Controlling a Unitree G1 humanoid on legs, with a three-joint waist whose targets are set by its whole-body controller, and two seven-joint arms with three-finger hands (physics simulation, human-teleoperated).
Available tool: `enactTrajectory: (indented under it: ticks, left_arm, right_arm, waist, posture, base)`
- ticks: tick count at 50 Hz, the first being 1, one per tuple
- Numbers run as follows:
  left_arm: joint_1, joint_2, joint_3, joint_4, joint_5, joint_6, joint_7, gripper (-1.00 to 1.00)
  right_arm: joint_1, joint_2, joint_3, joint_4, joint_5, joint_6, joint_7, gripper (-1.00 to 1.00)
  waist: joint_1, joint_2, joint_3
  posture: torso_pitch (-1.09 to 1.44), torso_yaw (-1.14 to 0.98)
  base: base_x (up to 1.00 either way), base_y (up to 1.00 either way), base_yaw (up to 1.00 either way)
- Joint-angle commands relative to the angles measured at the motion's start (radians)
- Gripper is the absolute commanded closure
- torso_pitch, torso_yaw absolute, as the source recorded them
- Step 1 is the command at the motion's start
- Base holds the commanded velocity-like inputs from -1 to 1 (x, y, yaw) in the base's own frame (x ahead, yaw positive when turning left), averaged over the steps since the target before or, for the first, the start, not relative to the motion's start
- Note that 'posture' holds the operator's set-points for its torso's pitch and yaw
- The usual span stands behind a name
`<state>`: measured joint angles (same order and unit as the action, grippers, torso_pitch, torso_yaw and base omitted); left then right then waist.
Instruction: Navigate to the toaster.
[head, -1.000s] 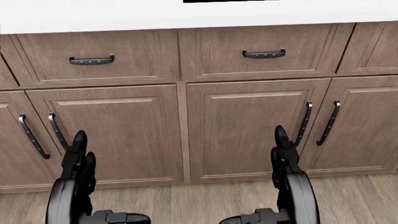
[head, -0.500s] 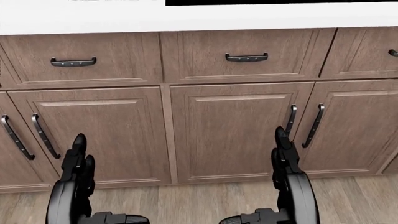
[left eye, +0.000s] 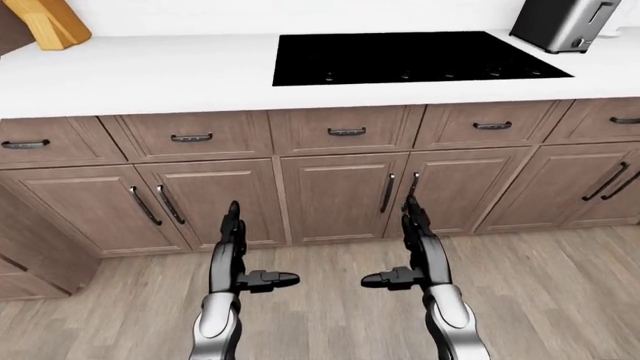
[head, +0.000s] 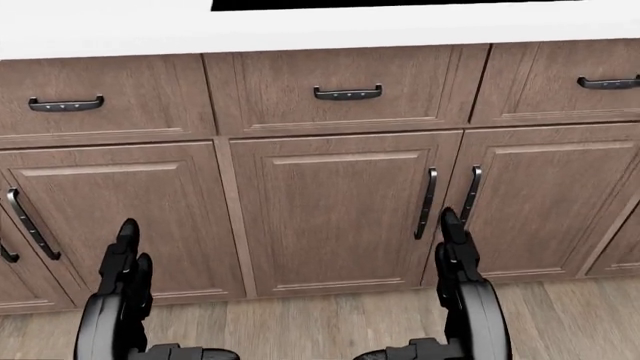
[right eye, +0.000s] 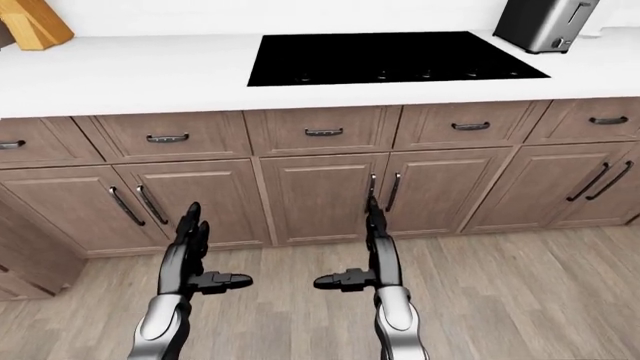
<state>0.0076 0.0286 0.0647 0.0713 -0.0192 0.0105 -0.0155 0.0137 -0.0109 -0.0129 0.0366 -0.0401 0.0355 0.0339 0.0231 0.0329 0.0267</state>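
The silver toaster (left eye: 563, 24) stands on the white countertop (left eye: 150, 75) at the top right of the left-eye view, right of the black cooktop (left eye: 410, 56). It shows in the right-eye view as well, toaster (right eye: 543, 24). My left hand (left eye: 240, 251) and right hand (left eye: 405, 247) are held out low over the wood floor, fingers straight and open, holding nothing. Both hands stand well below and to the left of the toaster. In the head view cabinet fronts, my hands (head: 125, 262) (head: 455, 247), the counter's edge, part of the cooktop and some floor show.
Brown wooden cabinets (left eye: 340, 191) with dark handles run under the counter across the views. A wooden knife block (left eye: 45, 21) sits at the counter's top left. Wood plank floor (left eye: 560, 285) spreads below and to the right.
The whole head view has shifted: the cabinets slide left in the picture, so the camera has moved to the right along the counter. My hands keep the same pose.
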Motion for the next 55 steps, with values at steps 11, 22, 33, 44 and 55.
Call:
enactTrajectory:
  ticks: [11, 22, 33, 44, 55]
  left_arm:
    - [-0.027, -0.003, -0.009, -0.033, 0.001, -0.041, -0.004, -1.0]
    - [-0.027, -0.002, -0.01, -0.027, 0.004, -0.044, -0.003, -1.0]
    - [-0.022, -0.002, -0.011, -0.038, 0.007, -0.039, -0.002, -1.0]
    - [-0.028, -0.002, -0.01, -0.027, 0.008, -0.045, -0.002, -1.0]
    - [-0.023, -0.002, -0.011, -0.035, 0.01, -0.04, -0.001, -1.0]
  right_arm:
    - [-0.019, -0.007, -0.011, -0.044, 0.001, -0.033, -0.007, -1.0]
    - [-0.02, -0.008, -0.011, -0.035, 0.001, -0.041, -0.006, -1.0]
    - [-0.017, -0.006, -0.01, -0.049, -0.001, -0.029, -0.008, -1.0]
    - [-0.019, -0.007, -0.01, -0.048, -0.001, -0.029, -0.008, -1.0]
    - [-0.02, -0.007, -0.01, -0.04, -0.002, -0.037, -0.009, -1.0]
  waist:
    - [-0.019, -0.063, -0.017]
    - [-0.001, 0.025, -0.006]
    - [-0.006, -0.096, -0.023]
    - [-0.013, -0.015, 0.001]
    - [-0.005, 0.014, -0.016]
  posture:
    - [0.0, 0.0]
    - [0.0, 0.0]
    - [0.0, 0.0]
    - [0.0, 0.0]
    - [0.0, 0.0]
  base:
    - [0.0, -0.25, 0.0]
    - [0.0, -0.25, 0.0]
    - [0.0, -0.25, 0.0]
    - [0.0, -0.25, 0.0]
    - [0.0, -0.25, 0.0]
